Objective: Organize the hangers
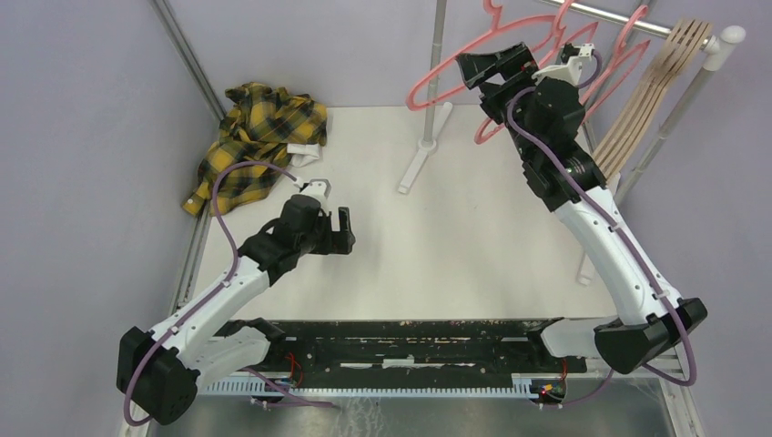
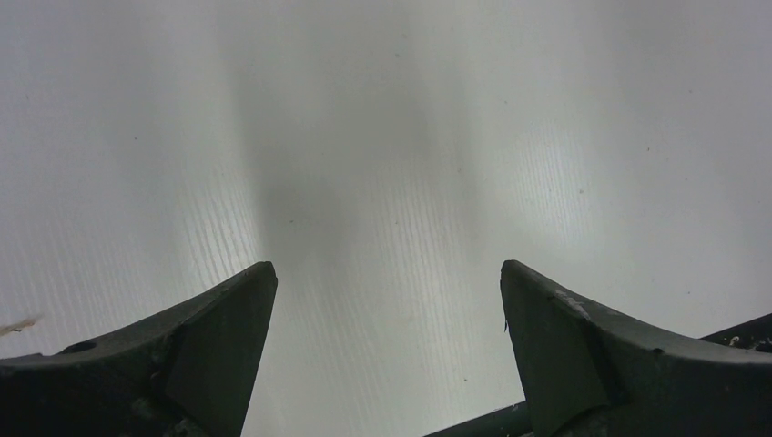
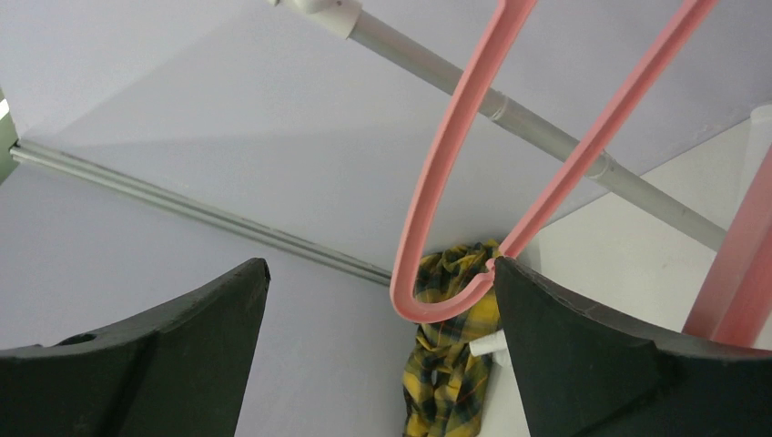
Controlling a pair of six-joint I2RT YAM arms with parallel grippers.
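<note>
Pink hangers (image 1: 435, 84) hang on the grey rail (image 1: 628, 20) at the back right, and several beige hangers (image 1: 657, 89) hang further right on the same rail. My right gripper (image 1: 496, 66) is raised beside the pink hangers, open. In the right wrist view a pink hanger's rounded corner (image 3: 437, 305) lies between the open jaws of my right gripper (image 3: 380, 266) and touches the right fingertip (image 3: 510, 278). My left gripper (image 1: 344, 228) is open and empty, low over the white table (image 2: 389, 266).
A yellow plaid shirt (image 1: 259, 137) lies crumpled at the back left of the table, also in the right wrist view (image 3: 446, 373). The rack's upright pole (image 1: 435, 73) and foot (image 1: 417, 168) stand at the back middle. Another pink hanger (image 3: 728, 273) is at the right edge.
</note>
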